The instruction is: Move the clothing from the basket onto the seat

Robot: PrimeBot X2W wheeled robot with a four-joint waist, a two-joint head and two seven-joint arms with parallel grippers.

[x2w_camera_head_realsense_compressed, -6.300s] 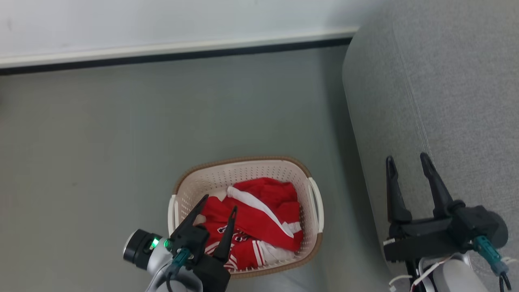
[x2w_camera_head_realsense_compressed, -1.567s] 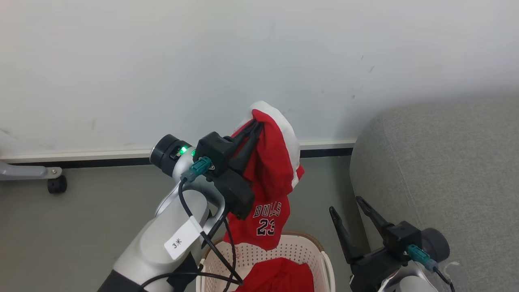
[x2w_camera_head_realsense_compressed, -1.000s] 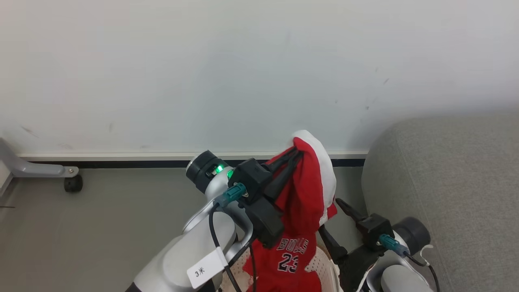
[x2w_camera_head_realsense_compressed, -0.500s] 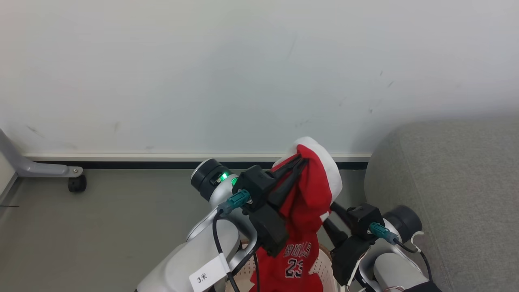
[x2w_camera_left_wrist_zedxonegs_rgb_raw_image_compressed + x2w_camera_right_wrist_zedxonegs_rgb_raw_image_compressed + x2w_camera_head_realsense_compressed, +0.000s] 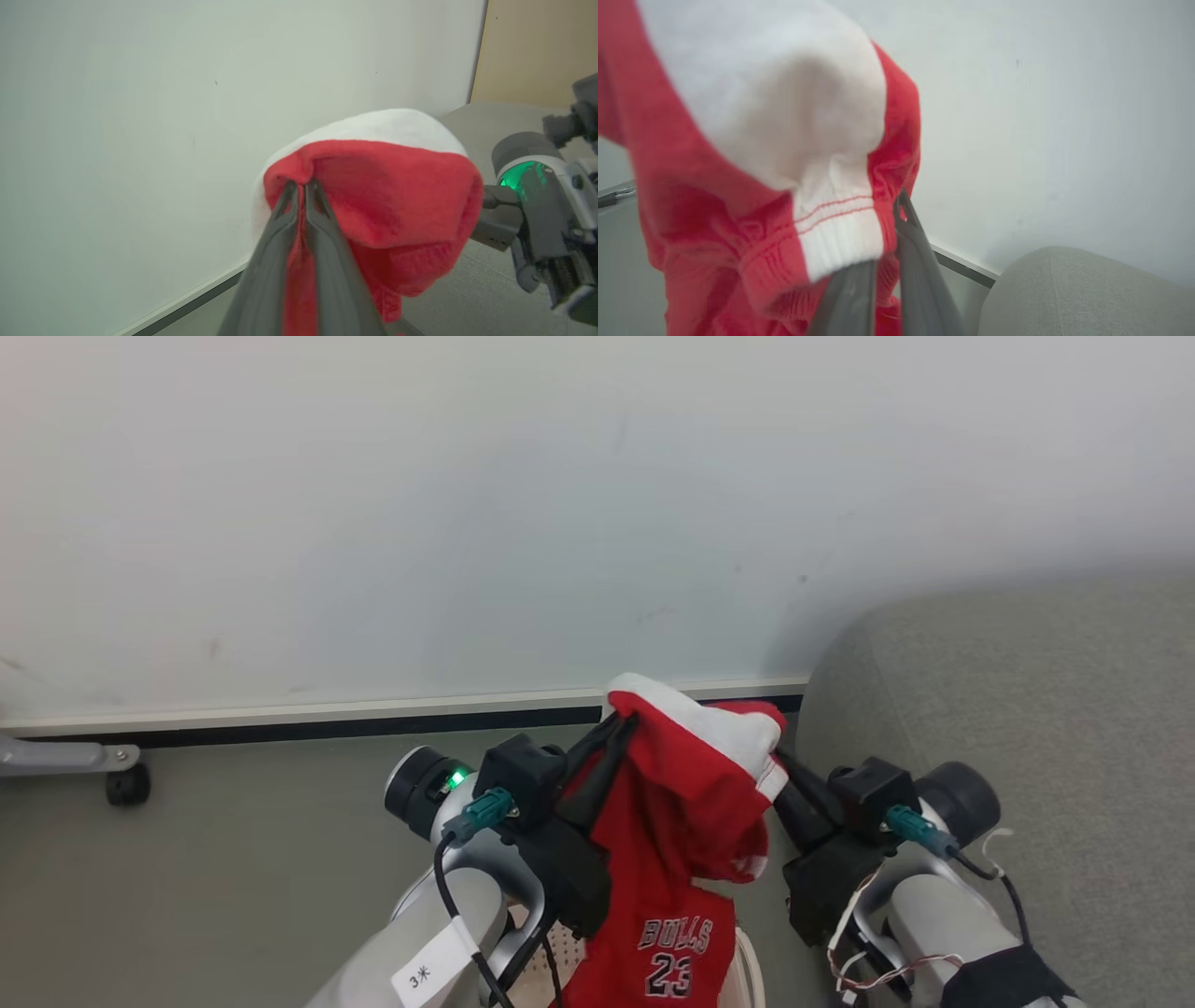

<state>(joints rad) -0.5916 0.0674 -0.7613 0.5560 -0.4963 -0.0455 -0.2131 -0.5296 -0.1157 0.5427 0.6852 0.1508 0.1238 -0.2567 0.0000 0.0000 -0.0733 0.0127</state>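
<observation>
Edges first: the seat point(image 5: 1027, 709) has a rounded corner, and its near edge runs down the head view just right of the right claw point(image 5: 789, 770). The right forearm sits close against that edge. The wall point(image 5: 560, 523) and its skirting board point(image 5: 280, 717) run behind the seat and off to its left.

Open room: bare floor point(image 5: 233, 859) stretches left of the seat as far as a caster point(image 5: 121, 786) on a grey leg. The part of the seat top in view is plain grey fabric.

The garment point(image 5: 672, 821) is in the air just left of the seat's corner, off the floor and not touching the seat. "BULLS 23" hangs at its lower end. A white band runs along the top, stretched between the two claws.

The left claw point(image 5: 624, 726) is the one farther from the seat. Its fingers are pressed together on a red fold at the top of the garment, which is clear in the left wrist view. The right claw is nearer the seat, closed and pinching the garment at the white ribbed hem.

The basket point(image 5: 750, 975) is a sliver of white rim and perforated wall left of the seat, under the hanging garment at the frame bottom. I can't tell what's in it.

Count:
- 2 claws, both on the cloth
- 1 garment in view
- 1 basket
- 1 seat
- 1 caster
</observation>
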